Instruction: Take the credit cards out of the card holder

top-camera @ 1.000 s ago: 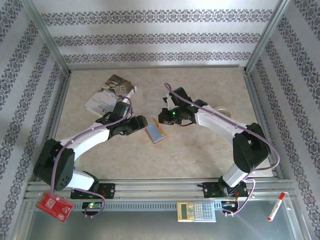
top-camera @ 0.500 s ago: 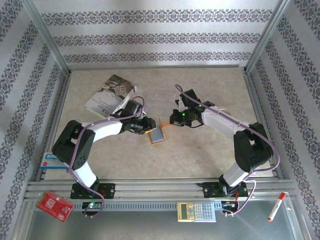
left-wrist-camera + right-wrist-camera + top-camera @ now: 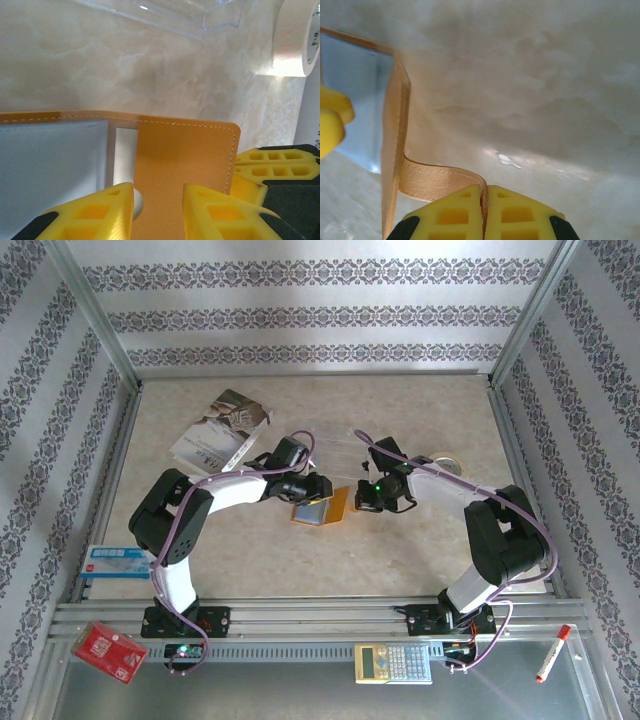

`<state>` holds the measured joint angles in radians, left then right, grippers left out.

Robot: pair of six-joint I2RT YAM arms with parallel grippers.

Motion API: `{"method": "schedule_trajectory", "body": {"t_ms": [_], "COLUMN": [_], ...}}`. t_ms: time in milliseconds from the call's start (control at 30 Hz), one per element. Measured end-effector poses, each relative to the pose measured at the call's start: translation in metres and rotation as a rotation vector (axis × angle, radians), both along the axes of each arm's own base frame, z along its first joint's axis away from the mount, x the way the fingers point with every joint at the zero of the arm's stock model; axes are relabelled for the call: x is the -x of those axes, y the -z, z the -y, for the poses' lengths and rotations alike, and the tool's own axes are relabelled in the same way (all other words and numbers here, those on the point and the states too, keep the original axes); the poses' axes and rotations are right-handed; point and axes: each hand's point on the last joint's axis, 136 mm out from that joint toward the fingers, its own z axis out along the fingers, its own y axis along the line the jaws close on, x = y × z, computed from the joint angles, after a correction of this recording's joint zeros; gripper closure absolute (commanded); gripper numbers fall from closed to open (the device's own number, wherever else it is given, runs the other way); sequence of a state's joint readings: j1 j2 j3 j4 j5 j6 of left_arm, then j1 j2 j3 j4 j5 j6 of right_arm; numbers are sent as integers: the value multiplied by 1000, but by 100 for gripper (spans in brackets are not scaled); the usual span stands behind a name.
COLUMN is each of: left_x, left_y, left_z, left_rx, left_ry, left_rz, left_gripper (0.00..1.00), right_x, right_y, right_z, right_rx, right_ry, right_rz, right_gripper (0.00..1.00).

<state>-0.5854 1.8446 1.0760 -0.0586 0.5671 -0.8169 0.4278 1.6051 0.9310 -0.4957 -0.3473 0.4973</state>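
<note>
An open orange card holder (image 3: 322,508) lies mid-way across the surface (image 3: 420,560), the right pincer (image 3: 483,194) pinching its strap (image 3: 435,177) and the left pincer (image 3: 157,196) narrowly spread over its pocket (image 3: 50,155); extraction seems barely begun, and the next move calls for gripping the pale card edge (image 3: 124,155).

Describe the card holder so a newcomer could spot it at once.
Start at the middle of the marbled table. The card holder lies open there. It is orange with blue-grey lining, unlike the white booklet toward the far left.

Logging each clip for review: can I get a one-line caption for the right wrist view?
Right hand pinching the flap of the open orange wallet over the marbled table, blue-grey lining at left.
</note>
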Motion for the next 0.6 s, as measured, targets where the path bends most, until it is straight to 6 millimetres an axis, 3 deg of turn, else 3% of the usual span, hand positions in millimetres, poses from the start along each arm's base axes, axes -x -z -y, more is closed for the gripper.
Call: {"method": "schedule_trajectory", "body": {"t_ms": [333,500,600], "left_x": [6,4,4], "left_y": [19,28,31], "left_z": [21,19,17], "left_rx": [-49,-81,-94], "left_ry": [49,35,30], "left_rz": [-30,-38,-43], "left_gripper": [75,76,77], "right_x": [-16,-22,-26], "right_y": [0,-2,-18], "right_z": [9,12,14], "right_rx": [40,58,51], "right_ry": [48,70,99], "right_rz": [63,88,137], "right_gripper": [92,79,74]}}
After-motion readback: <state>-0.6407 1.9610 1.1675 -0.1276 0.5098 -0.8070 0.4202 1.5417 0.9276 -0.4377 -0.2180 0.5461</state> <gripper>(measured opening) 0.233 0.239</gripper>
